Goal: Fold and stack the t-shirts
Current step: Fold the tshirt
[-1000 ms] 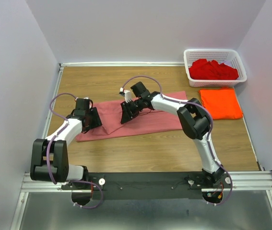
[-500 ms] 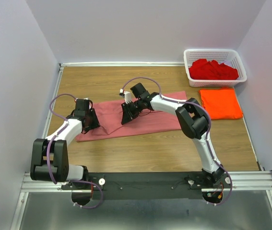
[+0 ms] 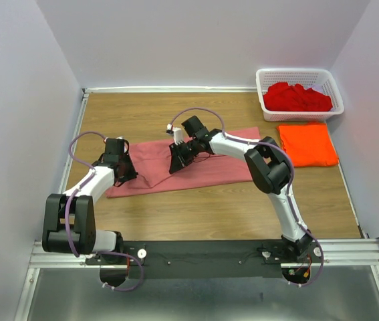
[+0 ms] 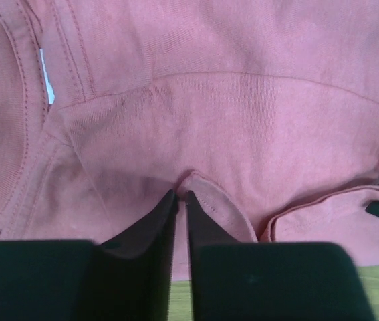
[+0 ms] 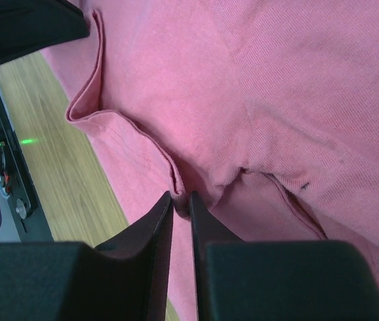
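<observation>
Found the left gripper [image 4: 180, 195] drawn to a hairline gap on a raised hem ridge of the salmon-pink t-shirt [image 3: 206, 167], close beside the ribbed collar [image 4: 2, 134]. Found the right gripper [image 5: 179, 198] likewise narrowed to a slit on a stitched edge fold, farther in and toward the middle of the garment. Judged the step in hand as a two-handed straightening of the sleeve edge on the already half-folded garment. Called for keeping both pinches level and at one pace, pulling the gripped edge straight, and confirming that only the intended layer was taken; risked a skewed crease if one arm led. Lay half-folded on the wooden table [image 3: 196, 214] between the two arms, long axis left to right, left end nearer the bases and right end farther, collar end judged to point left. Sat apart from the folded orange t-shirt [image 3: 307, 144] at far right, and from the deep red t-shirts [image 3: 296, 97] heaped in the white basket [image 3: 293, 70] beyond.
</observation>
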`<control>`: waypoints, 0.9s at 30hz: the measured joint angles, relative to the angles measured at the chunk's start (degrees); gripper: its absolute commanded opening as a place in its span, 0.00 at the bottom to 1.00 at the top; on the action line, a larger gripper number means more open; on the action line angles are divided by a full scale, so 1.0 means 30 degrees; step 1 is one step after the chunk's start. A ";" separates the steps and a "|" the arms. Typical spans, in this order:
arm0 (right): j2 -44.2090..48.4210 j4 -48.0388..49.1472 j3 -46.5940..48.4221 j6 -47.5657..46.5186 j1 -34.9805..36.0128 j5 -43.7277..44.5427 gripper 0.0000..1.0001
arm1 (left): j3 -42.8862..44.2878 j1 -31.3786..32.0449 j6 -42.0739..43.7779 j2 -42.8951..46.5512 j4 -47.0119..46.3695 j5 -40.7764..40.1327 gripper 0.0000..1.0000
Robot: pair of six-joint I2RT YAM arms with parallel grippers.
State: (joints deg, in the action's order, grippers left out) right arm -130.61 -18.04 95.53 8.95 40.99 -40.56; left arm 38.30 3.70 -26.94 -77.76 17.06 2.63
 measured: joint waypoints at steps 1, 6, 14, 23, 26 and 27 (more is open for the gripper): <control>0.0000 0.0000 -0.0007 -0.0007 0.0000 0.0000 0.20 | 0.0000 -0.0015 -0.0131 0.0029 0.0022 -0.0007 0.08; 0.0000 0.0015 -0.0022 0.0015 0.0000 0.0022 0.15 | 0.0000 -0.0138 -0.0561 0.0182 0.0379 -0.0175 0.00; 0.0087 0.0117 -0.0481 0.0080 0.0000 0.0401 0.11 | -0.0073 -0.0576 -0.1384 0.0357 0.0984 -0.1042 0.00; 0.0379 0.0153 -0.0656 0.0372 0.0029 0.1027 0.10 | -0.0080 -0.1188 -0.2339 0.0954 0.1923 -0.2324 0.00; 0.0430 0.0160 -0.0656 0.0503 0.0066 0.1224 0.11 | -0.0080 -0.1428 -0.2514 0.0954 0.2040 -0.2448 0.00; 0.0437 0.0160 -0.0656 0.0517 0.0073 0.1253 0.11 | -0.0087 -0.1464 -0.2601 0.0954 0.2091 -0.2441 0.00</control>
State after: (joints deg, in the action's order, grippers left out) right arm -129.29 -17.56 93.56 10.50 41.21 -36.80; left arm 38.04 -0.69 -34.74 -74.89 23.33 -4.69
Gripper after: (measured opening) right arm 0.108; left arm 0.005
